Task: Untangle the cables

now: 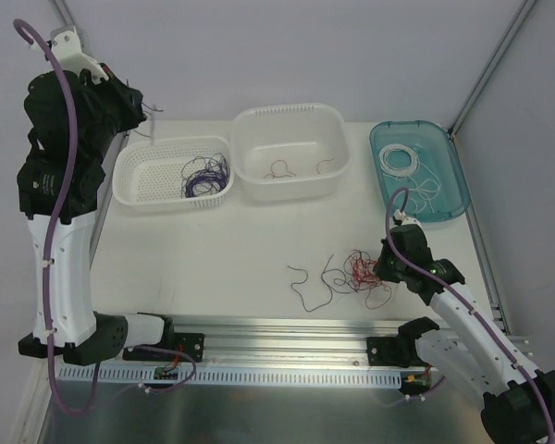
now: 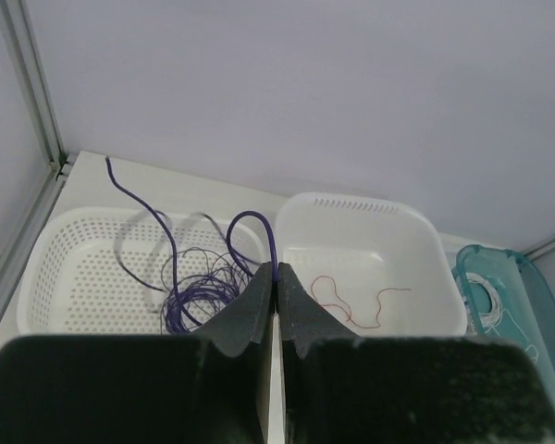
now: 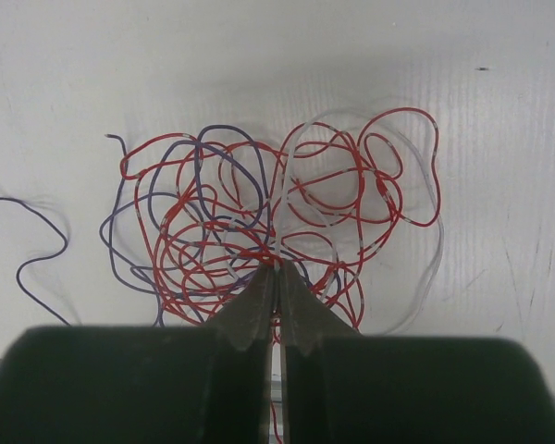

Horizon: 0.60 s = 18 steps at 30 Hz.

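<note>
**A:** Left arm pose?

**B:** It's reared up tall at the far-left corner, forearm near vertical, wrist folded over above the perforated basket (image 1: pixel 129 190). The left claw (image 2: pixel 277 270) is pinched fully closed on one purple cable (image 2: pixel 255 222). The strand arcs up out of the tips and falls back toward the purple bundle (image 2: pixel 199 301) in that basket.

**A:** Right arm?

**B:** Low, reaching forward and left over the worktop (image 1: pixel 213 268). The right claw (image 3: pixel 277 270) is down just above the worktop, fingers closed together over the near edge of the tangle (image 3: pixel 259 213). Red strands sit at the tips, with purple and white looped through.

**A:** Where's the rest?

**B:** The tangle lies on the worktop just ahead of the right arm, with a loose purple strand (image 3: pixel 37 240) to its left. There are red cables (image 2: pixel 351 301) in the white tub (image 2: pixel 351 205) and white cables (image 1: pixel 412 166) in the teal tray (image 1: pixel 458 199).
</note>
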Available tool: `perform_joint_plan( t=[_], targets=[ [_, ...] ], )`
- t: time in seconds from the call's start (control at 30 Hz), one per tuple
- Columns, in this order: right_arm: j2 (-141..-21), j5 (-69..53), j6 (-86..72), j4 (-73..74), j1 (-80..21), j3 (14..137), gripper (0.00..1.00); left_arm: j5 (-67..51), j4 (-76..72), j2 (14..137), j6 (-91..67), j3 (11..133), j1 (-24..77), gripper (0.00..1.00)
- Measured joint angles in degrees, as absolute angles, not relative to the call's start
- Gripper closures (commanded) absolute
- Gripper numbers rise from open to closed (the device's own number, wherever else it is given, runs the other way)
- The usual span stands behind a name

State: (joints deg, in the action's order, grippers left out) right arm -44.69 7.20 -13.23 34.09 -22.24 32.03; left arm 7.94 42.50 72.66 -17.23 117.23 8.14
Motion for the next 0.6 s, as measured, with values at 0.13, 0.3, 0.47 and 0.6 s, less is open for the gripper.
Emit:
perform_joint_plan(
  t=[0.13,0.3,0.47,0.6],
  targets=[
    [-44.99,5.37,-12.82,33.63,-22.22,32.12,0.99,7.55,43.4,77.67,-16.86,120.62,8.12,1.0],
    [-46.13,3.55,-12.01,33.58,-22.22,32.99,0.99,7.27,43.7,85.03,-16.84,126.06,7.75,1.0],
    [-46.72,1.85,-11.14,33.34,-22.22,35.0,0.99,6.31,43.38,89.82,-16.84,128.03,7.4,1.0],
    [-47.07,-0.36,-10.46,33.26,-22.22,36.42,0.99,5.98,43.03,91.96,-16.82,128.05,7.38,1.0]
  ],
)
